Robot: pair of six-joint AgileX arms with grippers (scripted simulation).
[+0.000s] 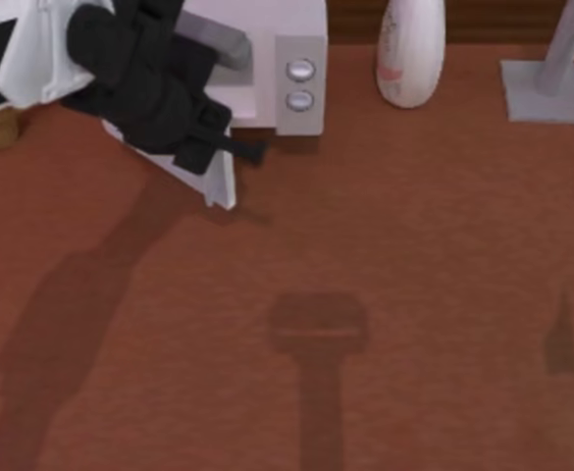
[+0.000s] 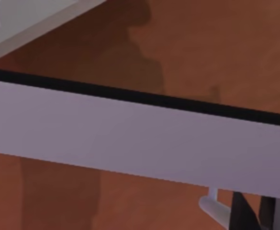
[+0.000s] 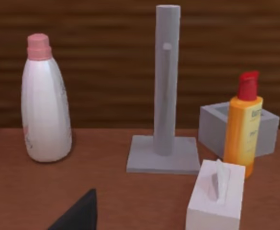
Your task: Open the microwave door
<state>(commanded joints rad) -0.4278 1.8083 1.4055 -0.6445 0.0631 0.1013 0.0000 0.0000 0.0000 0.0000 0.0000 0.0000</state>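
The light-grey microwave (image 1: 267,25) stands at the table's back left, its two silver knobs (image 1: 299,84) on the right-hand panel. The microwave door (image 1: 223,184) is swung outward at an angle toward the front, leaving a gap to the cavity. In the left wrist view the door (image 2: 140,139) crosses the picture as a pale band with a black strip along it. My left gripper (image 1: 251,152) reaches over the door and is open near the door handle (image 2: 210,207), black fingers (image 2: 240,215) beside it. Of the right gripper only one dark fingertip (image 3: 82,213) shows.
A white bottle with a pink cap (image 1: 411,49) (image 3: 46,105) stands right of the microwave. A grey upright stand (image 1: 551,83) (image 3: 163,96) is at the back right, with an orange pump bottle (image 3: 244,127), a grey box (image 3: 211,125) and a white tissue box (image 3: 216,199) nearby.
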